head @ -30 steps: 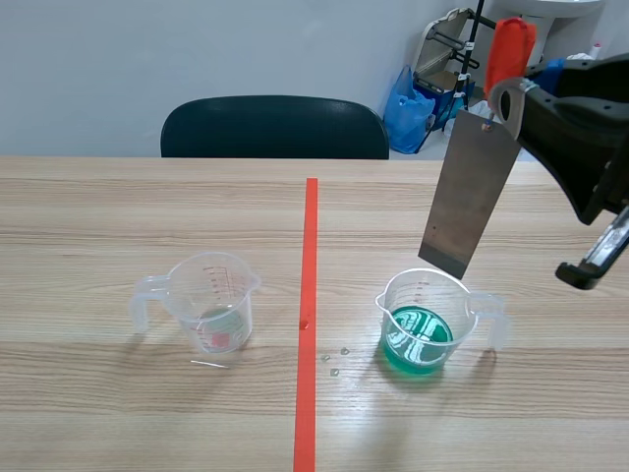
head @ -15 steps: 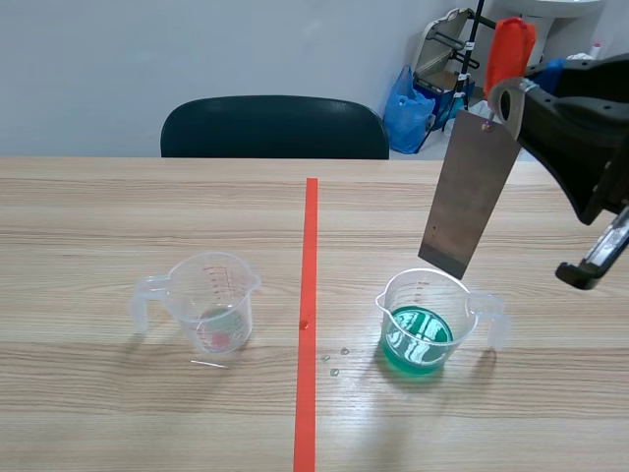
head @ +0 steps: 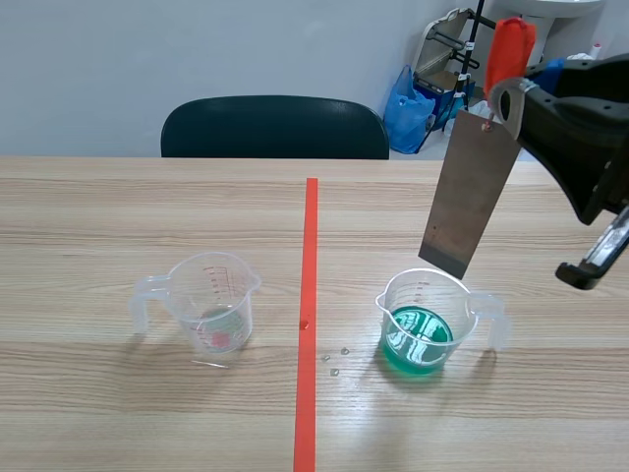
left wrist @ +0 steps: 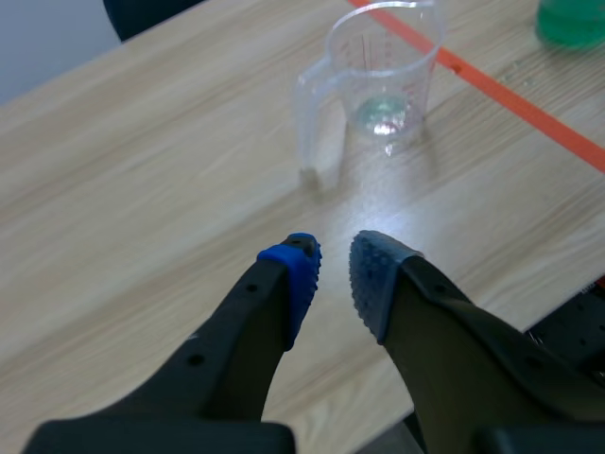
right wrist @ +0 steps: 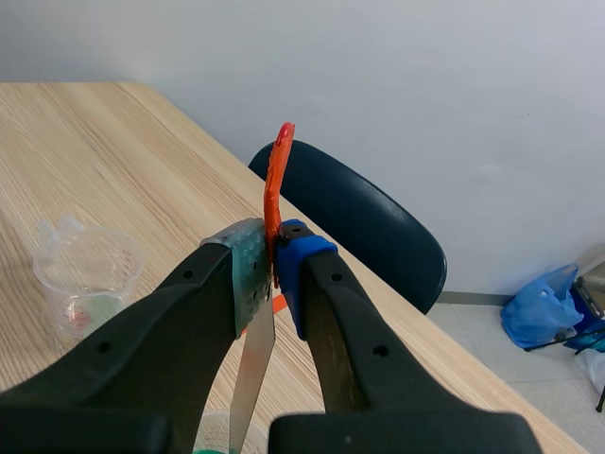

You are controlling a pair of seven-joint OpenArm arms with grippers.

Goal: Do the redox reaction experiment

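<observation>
A grey metal sheet (head: 469,202) with an orange-red tag (head: 511,49) at its top hangs tilted, its lower edge just above the rim of a clear beaker of green liquid (head: 428,324). My right gripper (head: 506,95) is shut on the tag (right wrist: 276,175), and the sheet (right wrist: 250,378) hangs below its pads. A second clear beaker (head: 211,300), with only a trace of liquid, stands left of the tape line. My left gripper (left wrist: 333,270) hovers over bare table short of that beaker (left wrist: 383,66), fingers nearly together with nothing between them.
An orange-red tape line (head: 309,315) splits the table down the middle. A few droplets (head: 334,362) lie beside the green beaker. A dark chair (head: 275,128) stands behind the far edge, with a blue bag (head: 408,108) further back.
</observation>
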